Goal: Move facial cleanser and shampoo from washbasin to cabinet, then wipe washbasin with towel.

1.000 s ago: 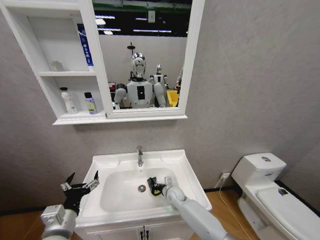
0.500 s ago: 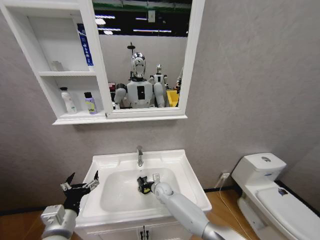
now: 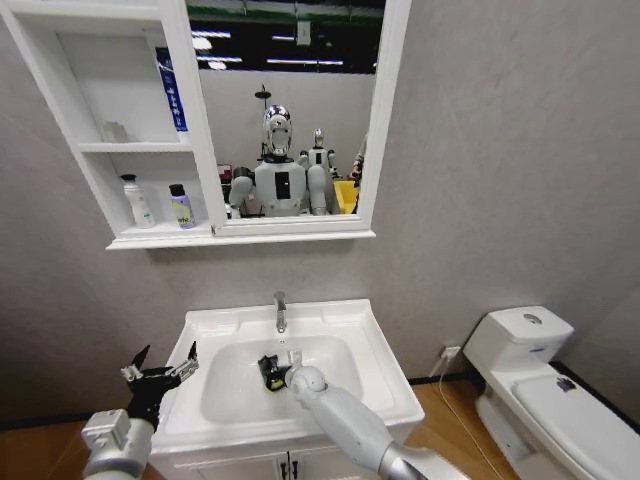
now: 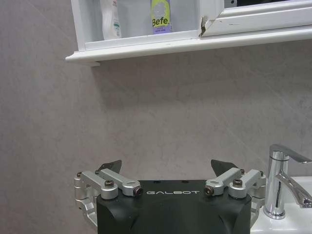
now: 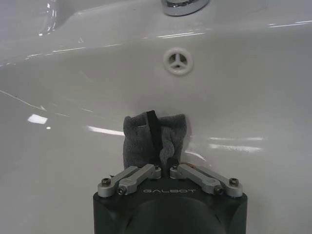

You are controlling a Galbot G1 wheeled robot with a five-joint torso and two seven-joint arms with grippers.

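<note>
My right gripper (image 3: pixel 270 373) is down in the white washbasin (image 3: pixel 215 395), shut on the small dark towel (image 3: pixel 267 370) near the bowl's middle, just in front of the chrome tap (image 3: pixel 280 312). The right wrist view has the grey-black towel (image 5: pixel 141 141) pressed on the basin floor under the shut gripper (image 5: pixel 165 165), below the overflow hole (image 5: pixel 178 60). My left gripper (image 3: pixel 160 375) hangs open and empty left of the basin; its fingers (image 4: pixel 114 166) are spread. A white bottle (image 3: pixel 137 202) and a purple bottle (image 3: pixel 180 207) stand on the cabinet's (image 3: pixel 100 150) lowest shelf; which is cleanser or shampoo I cannot tell.
A white toilet (image 3: pixel 530 380) stands at the right. The mirror (image 3: pixel 290 110) beside the shelves reflects the robot. A blue tube (image 3: pixel 170 90) leans on the upper shelf. In the left wrist view the two bottles (image 4: pixel 161 16) sit above the tap (image 4: pixel 282 180).
My right gripper has slid the towel leftward across the basin floor, from right of the drain to over the bowl's middle. The left arm has stayed still.
</note>
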